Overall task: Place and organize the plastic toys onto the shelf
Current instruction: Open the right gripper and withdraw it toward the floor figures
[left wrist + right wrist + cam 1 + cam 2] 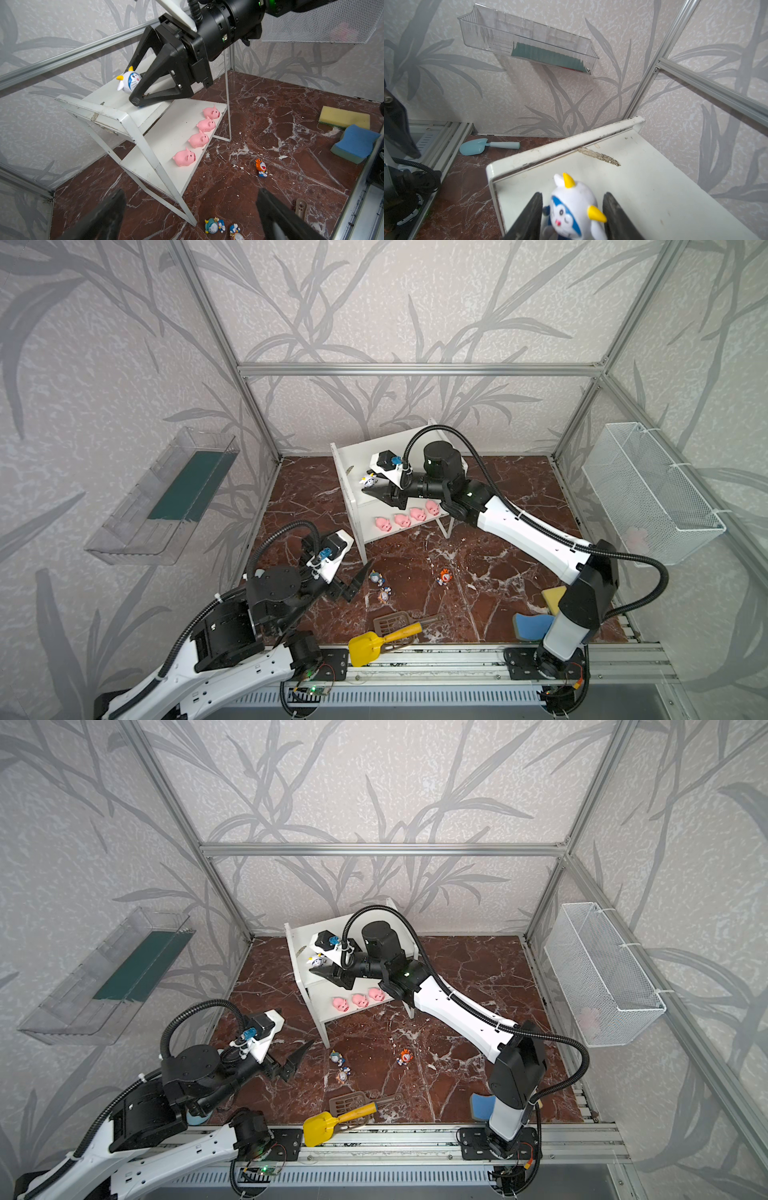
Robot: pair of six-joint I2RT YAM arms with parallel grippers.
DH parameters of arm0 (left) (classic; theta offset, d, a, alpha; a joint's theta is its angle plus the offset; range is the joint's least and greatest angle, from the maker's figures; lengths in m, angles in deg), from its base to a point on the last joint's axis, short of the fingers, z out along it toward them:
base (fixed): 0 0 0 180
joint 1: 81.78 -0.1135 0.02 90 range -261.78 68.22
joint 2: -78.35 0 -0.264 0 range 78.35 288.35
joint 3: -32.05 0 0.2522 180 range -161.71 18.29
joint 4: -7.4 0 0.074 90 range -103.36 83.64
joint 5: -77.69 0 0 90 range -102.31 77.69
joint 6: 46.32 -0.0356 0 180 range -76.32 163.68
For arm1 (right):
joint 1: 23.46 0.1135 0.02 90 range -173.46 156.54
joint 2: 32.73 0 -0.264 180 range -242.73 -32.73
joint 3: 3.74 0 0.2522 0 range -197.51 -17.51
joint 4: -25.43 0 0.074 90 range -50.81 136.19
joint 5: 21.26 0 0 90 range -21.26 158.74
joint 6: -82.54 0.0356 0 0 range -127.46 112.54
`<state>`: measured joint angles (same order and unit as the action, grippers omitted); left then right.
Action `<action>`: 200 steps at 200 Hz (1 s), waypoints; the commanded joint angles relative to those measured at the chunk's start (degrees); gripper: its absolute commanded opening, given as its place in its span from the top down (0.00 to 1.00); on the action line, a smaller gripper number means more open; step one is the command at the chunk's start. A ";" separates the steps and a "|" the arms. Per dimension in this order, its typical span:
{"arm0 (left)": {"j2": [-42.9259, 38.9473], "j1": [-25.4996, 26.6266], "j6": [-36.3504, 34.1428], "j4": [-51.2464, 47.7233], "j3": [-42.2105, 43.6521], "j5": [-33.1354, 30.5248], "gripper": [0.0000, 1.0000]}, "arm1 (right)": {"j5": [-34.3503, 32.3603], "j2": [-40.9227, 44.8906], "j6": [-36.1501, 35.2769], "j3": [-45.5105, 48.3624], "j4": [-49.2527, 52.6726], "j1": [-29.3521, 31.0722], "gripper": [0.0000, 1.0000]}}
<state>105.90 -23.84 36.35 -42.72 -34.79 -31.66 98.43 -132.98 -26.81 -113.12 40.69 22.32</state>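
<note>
The white shelf (345, 485) (164, 143) stands at the back of the marble floor. Several pink pigs (402, 520) (198, 139) line its lower board. My right gripper (367, 485) (573, 195) reaches over the upper board (643, 187), part open around a tilted white-hooded figurine (129, 81) (575, 207). On the floor in front lie the teal (376, 576) (212, 225), brown (384, 595) and orange (444, 576) (261, 167) figurines. My left gripper (357, 583) (191, 192) hovers open and empty just left of the teal one.
A yellow scoop (374, 645) and a brown slotted scoop (388, 620) lie at the front edge. Yellow (344, 119) and blue (355, 143) sponges sit front right. A wire basket (652, 493) and a clear tray (166, 497) hang on the side walls. A pale blue trowel (477, 146) lies front left.
</note>
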 commanded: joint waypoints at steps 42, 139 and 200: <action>0.57 -0.91 0.21 0.95 0.64 1.19 0.01 | 1.99 4.38 1.25 0.38 -0.22 -0.77 0.52; 2.43 -1.74 -0.49 2.01 1.03 4.15 0.01 | -10.15 25.23 4.57 16.98 8.52 0.27 0.03; 3.74 -1.77 -0.31 3.35 2.45 8.61 0.01 | -22.50 50.12 21.83 49.32 12.19 1.38 0.02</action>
<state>109.60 -25.29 36.33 -41.03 -33.00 -25.57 82.30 -88.17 -14.90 -73.16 49.76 23.59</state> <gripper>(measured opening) 0.991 0.984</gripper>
